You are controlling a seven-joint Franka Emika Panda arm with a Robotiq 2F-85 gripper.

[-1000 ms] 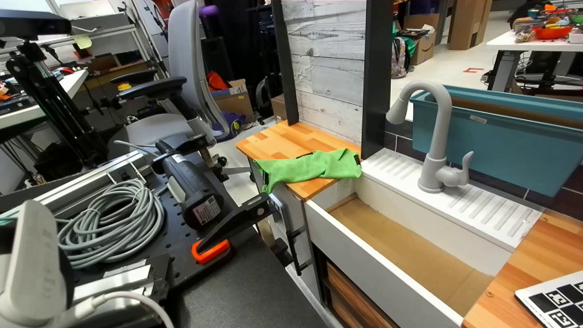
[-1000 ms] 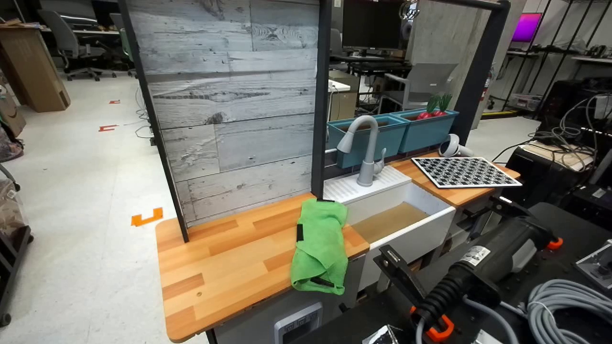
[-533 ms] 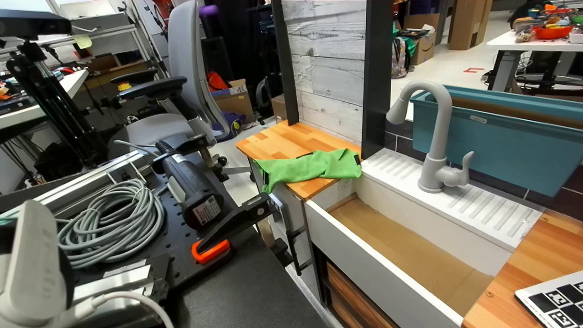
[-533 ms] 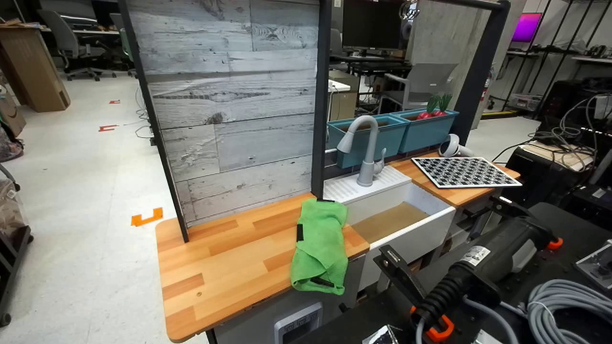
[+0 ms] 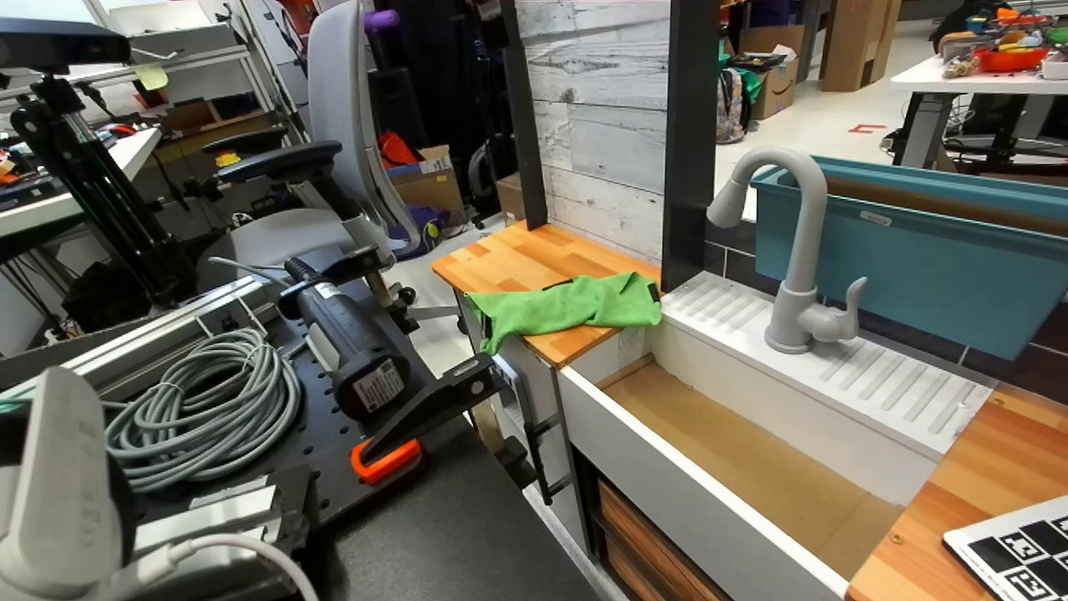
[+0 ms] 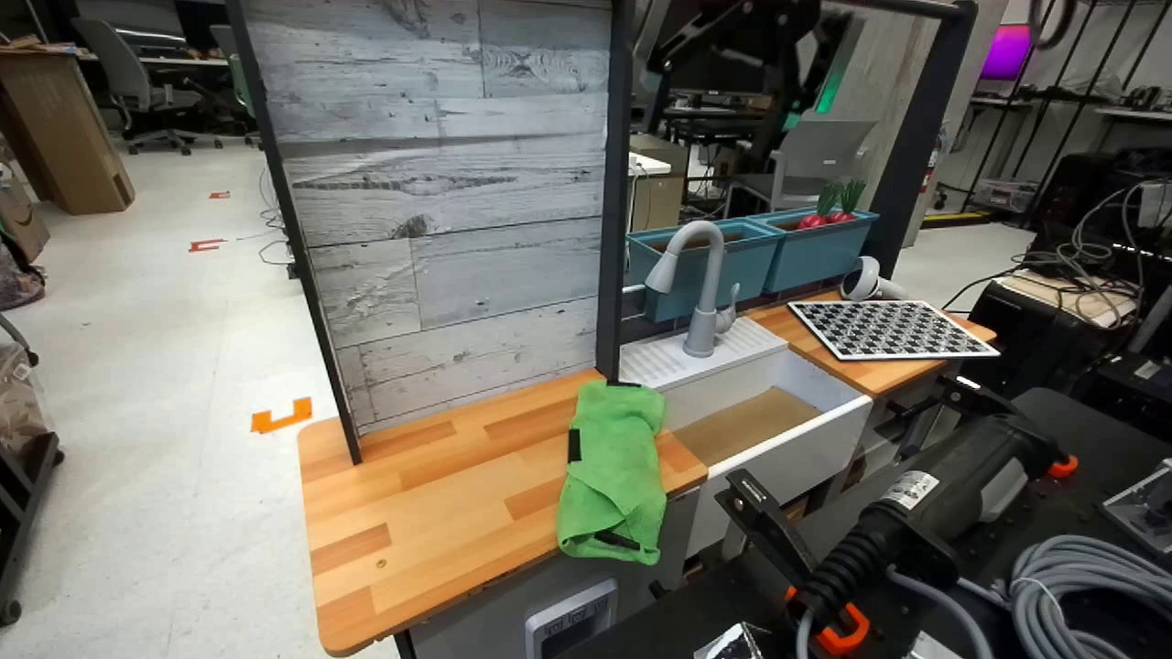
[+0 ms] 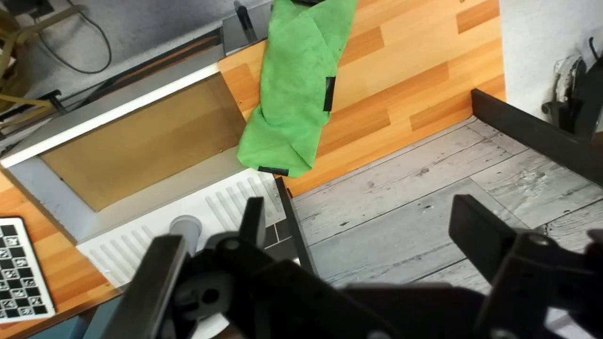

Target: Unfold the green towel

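Fingers [image 7: 480, 235]: parted wide; in the wrist view you see the two of them well apart, a broad gap between.
Pose: both point up the wrist view from its lower part, one at either side of the gap.
Linkage [image 7: 292, 292]: dark and somewhat blurred, below your fingers.
Outside look: in an exterior view your linkage [image 6: 787, 37] hangs high at the top edge, partly cut off.

Towel [image 6: 615, 448] of matt cloth, countertop [image 6: 439, 522] of smooth wood, faucet [image 5: 803, 259] of matt plastic.
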